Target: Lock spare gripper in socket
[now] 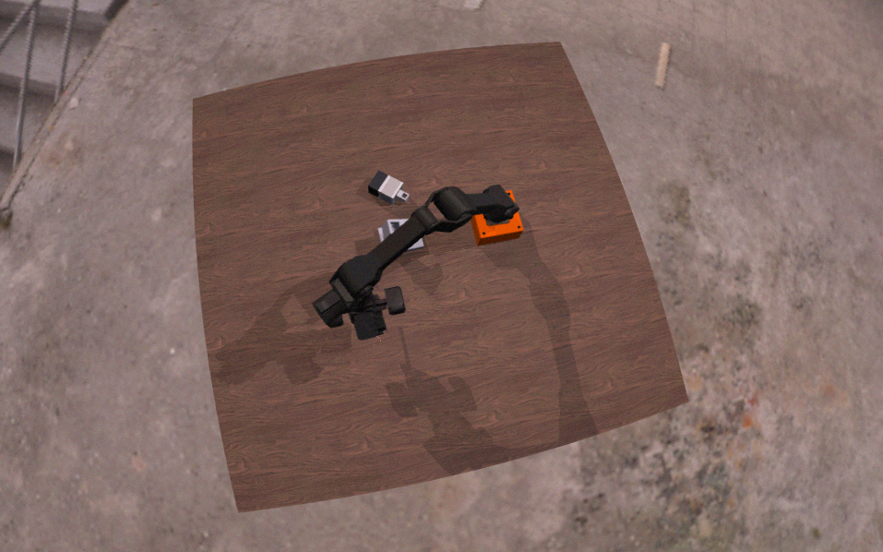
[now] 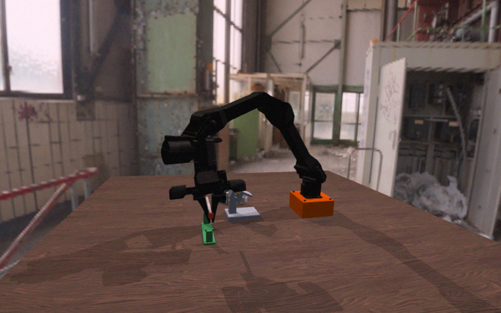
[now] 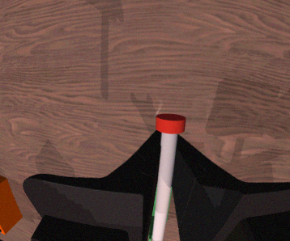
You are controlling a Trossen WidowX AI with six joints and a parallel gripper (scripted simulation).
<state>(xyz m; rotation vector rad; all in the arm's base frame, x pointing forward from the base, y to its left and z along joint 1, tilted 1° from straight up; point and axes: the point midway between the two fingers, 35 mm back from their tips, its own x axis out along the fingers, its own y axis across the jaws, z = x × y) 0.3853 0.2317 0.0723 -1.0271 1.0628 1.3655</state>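
My gripper is shut on the lock pin, a white rod with a red head, which lies tilted between the fingers. In the exterior view the fingertips and red head are over or beside a green holder with two uprights; I cannot tell whether they touch. The arm hides that holder in the top view; the wrist view shows only a sliver of it. The pale grey mount stands on the table, partly hidden by the arm in the top view. The spare gripper, white and black, lies behind the mount.
The arm's orange base block is to the right of the mount in the top and exterior views. The upper arm passes above the mount in the top view. The wooden table has its left edge beyond the gripper.
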